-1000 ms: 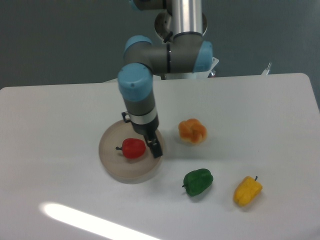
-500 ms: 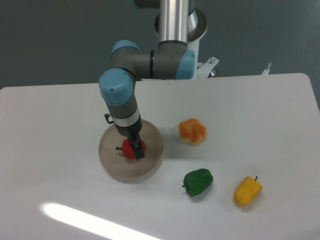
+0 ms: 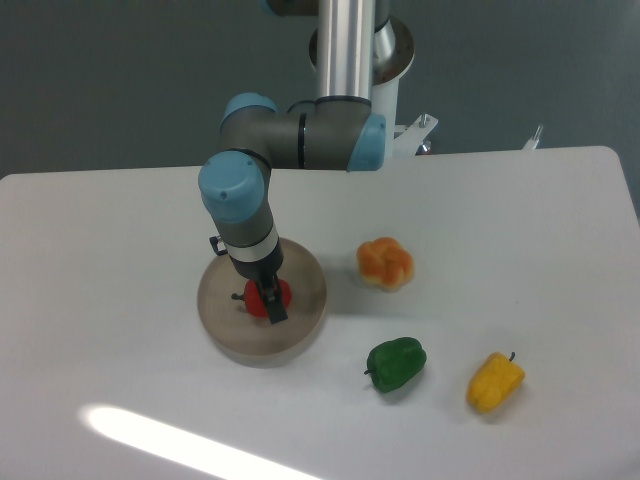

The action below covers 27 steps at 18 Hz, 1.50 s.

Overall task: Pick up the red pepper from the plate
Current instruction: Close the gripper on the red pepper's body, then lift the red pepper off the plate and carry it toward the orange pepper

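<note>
The tool (image 3: 268, 300) has moved over the red pepper (image 3: 268, 297) on the plate (image 3: 225, 335) and now straddles it; its closure cannot be told, so the grasp seems imminent.

Red pepper (image 3: 283, 296) mostly hidden behind the tool (image 3: 270, 300), its grip unclear, arm cut off at top

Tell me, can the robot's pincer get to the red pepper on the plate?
Probably yes. The pincer is already down over the red pepper on the plate, and nothing stands between them.
</note>
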{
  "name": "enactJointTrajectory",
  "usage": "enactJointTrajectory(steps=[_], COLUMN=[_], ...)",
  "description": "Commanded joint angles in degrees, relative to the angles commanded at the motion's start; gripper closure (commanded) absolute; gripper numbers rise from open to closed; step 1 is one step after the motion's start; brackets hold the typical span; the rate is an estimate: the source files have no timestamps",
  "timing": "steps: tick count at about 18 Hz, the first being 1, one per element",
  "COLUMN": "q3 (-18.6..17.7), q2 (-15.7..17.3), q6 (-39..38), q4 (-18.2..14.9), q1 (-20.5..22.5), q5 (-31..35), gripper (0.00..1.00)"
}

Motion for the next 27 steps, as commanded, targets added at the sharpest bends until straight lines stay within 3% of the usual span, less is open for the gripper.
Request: enactJointTrajectory(steps=[10,20,21,24,27], q3=[-0.7,-1.2,-1.2,-0.9,-0.5], q2=[-1.5,-1.8,-1.8,-1.9,-2.4], q6=[-0.3,0.2,0.2,0.2,0.4], q4=[2.2,2.2,2.2,2.2,2.2], q1=[-0.8,-1.0,-1.0,-1.0,-1.0], q5=[0.0,0.0,0.0,0.0,0.0], gripper=[0.00,0.00,0.03,0.29,0.38])
